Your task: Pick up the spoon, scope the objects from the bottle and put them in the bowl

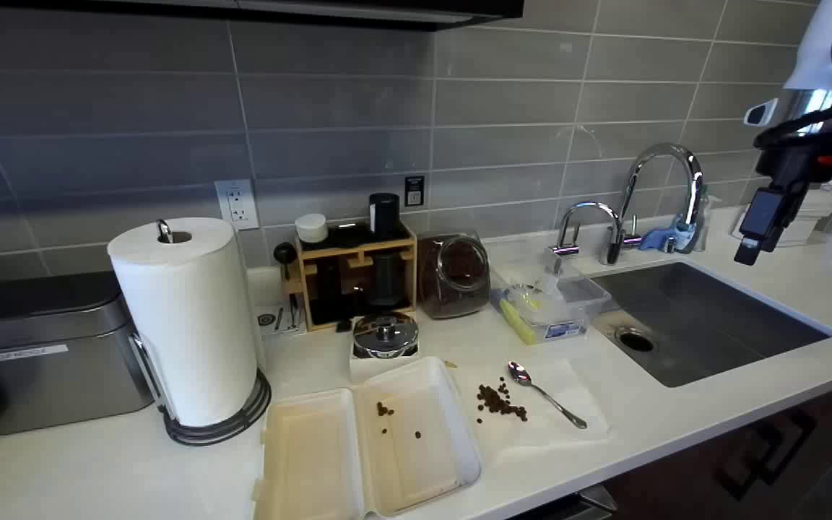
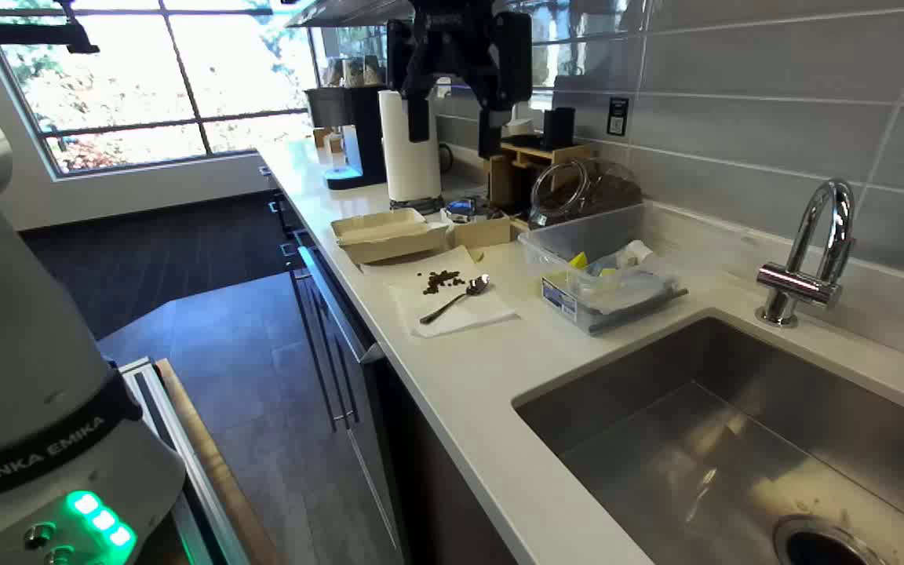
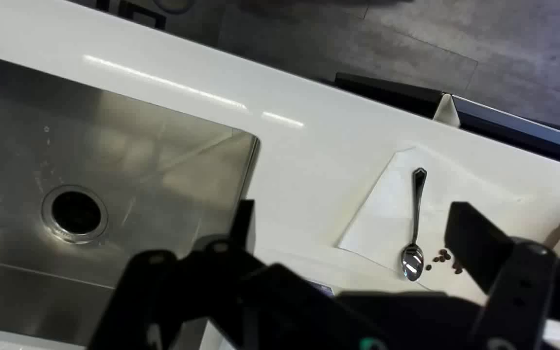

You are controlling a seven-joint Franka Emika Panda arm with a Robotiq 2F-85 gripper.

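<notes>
On the table (image 2: 491,377), near its front edge: spoon (image 3: 415,221), metal, lying on a white sheet (image 3: 377,223) of paper, bowl end toward the wall, handle toward the front edge. Beans (image 1: 500,401), dark brown, loose heap with strays, on the same sheet, just beside the spoon. Box (image 1: 313,455), pale, hinged, lying open next to the sheet; several beans in the half nearer the spoon. Gripper (image 2: 454,129), black, raised above the table and well apart from the spoon; fingers spread wide.

Toward the wall: rack (image 1: 305,289), wooden, with white pot (image 1: 311,227) and black canister (image 1: 384,215) on top. Jar (image 1: 452,282), dark contents, beside the rack. Vessel (image 1: 386,335), shiny lid, on a white block (image 1: 367,368) in front of the rack. Tub (image 2: 559,297), clear plastic, between jar and sink (image 1: 719,307); yellow items inside. Sink, steel, set into the table; two chrome taps (image 1: 695,186) behind it. Roll (image 1: 185,325) of white paper, upright on a black stand (image 1: 217,430). Bin (image 1: 62,379), metal, dark lid, next to the roll. Machine (image 2: 346,118), black, beyond the roll in an exterior view; window (image 2: 130,71) at the far end of the room.
</notes>
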